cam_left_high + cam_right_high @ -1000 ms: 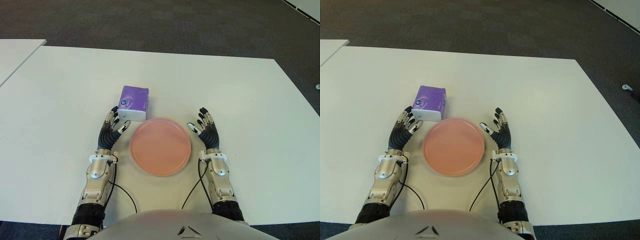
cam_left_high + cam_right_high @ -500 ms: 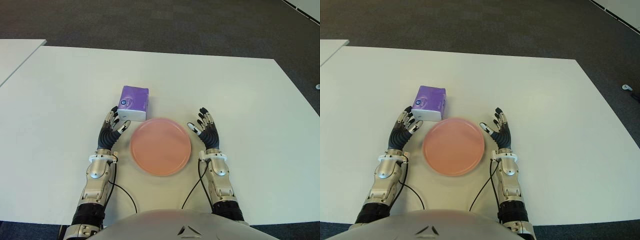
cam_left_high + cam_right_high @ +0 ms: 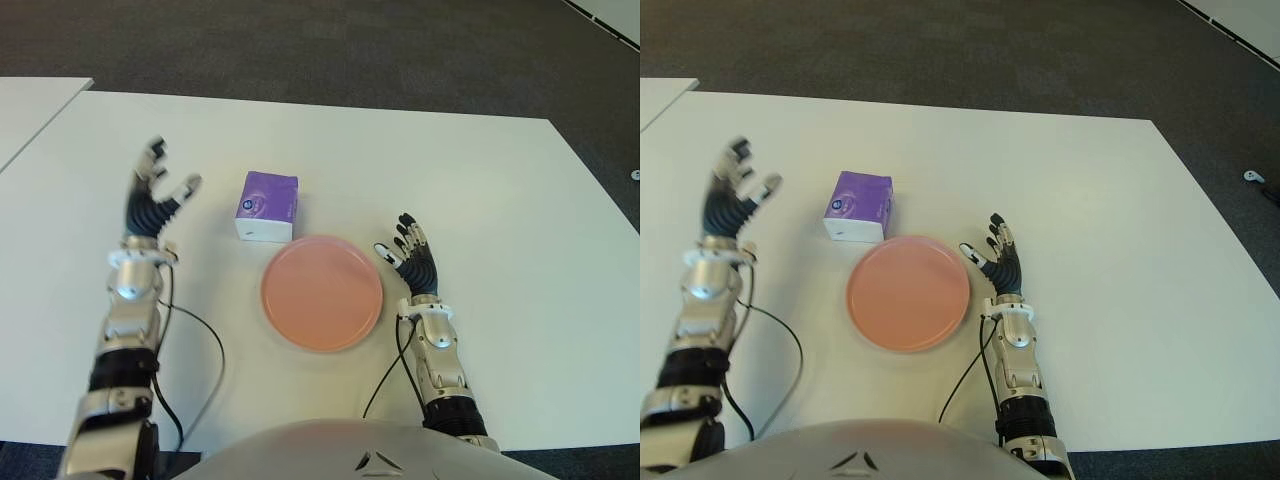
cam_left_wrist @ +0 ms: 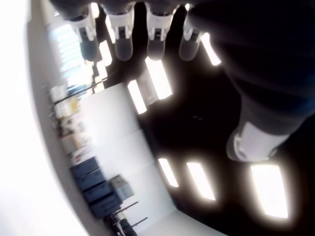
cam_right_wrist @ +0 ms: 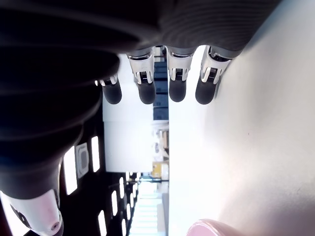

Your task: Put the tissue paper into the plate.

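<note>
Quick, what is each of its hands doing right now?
Left hand: open, holding nothing, raised left of the tissue pack.
Right hand: open, holding nothing, right of the plate.

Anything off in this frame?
Nothing spilled or damaged. Tissue pack sits upright on the table, just behind the empty plate. Left hand is raised, open, left of the pack; right hand is open beside the plate.

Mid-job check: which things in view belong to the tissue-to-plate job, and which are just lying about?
Belongs to the job:
- tissue pack, purple and white, on the table just beyond the plate
- pink plate, nothing in it
- left hand, raised and open, left of the pack
- right hand, open, right of the plate

Just there:
- white table
- second table at far left
</note>
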{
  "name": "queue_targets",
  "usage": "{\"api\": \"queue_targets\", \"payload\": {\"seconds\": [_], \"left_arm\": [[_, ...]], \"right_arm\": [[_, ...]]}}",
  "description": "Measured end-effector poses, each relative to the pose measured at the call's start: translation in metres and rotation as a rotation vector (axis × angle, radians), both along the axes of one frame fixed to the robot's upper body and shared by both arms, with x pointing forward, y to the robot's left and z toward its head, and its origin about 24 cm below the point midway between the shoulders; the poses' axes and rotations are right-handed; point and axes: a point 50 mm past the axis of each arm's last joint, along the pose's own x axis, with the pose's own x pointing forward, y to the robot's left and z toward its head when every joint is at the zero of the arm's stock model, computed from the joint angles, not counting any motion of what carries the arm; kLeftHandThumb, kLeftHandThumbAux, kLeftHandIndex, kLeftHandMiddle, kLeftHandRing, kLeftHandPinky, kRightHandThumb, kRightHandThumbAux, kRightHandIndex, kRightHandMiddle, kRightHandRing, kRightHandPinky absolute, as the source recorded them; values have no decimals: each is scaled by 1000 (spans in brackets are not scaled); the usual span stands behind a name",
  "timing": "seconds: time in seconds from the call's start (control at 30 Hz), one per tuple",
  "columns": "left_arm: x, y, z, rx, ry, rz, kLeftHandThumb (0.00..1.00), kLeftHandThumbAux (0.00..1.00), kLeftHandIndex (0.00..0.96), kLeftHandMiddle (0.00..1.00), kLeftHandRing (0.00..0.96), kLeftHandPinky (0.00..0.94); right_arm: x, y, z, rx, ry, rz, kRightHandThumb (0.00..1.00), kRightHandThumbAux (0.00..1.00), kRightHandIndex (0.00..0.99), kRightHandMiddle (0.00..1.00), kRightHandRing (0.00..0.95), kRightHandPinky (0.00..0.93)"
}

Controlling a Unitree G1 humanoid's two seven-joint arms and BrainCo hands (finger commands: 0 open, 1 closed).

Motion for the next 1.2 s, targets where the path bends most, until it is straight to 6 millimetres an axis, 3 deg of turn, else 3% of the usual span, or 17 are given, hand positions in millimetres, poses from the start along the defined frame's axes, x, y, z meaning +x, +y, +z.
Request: {"api": "queue_targets", "payload": {"seconds": [0.13,0.43,0.7,1.0,1.2], "left_arm": [[10,-1,20,169,-64,6,115,537,0,0,0,0],[41,-12,43,446,-56,-17,165,515,0,0,0,0],[55,-18,62,610,-58,-25,184,477,0,0,0,0],[70,-39,57,778,-64,-21,200,418,0,0,0,7],[72,-64,29,993,-18,-181,154,380,0,0,0,0]], "right_arm": [[2,0,0,0,-3,4,0,688,0,0,0,0],[4,1,-2,-3,-3,13,0,684,0,0,0,0],[4,2,-1,-2,-8,15,0,691,0,0,0,0],[4,2,0,-1,-11,14,0,689,0,0,0,0],[4,2,0,-1,-10,11,0,690,0,0,0,0]]}}
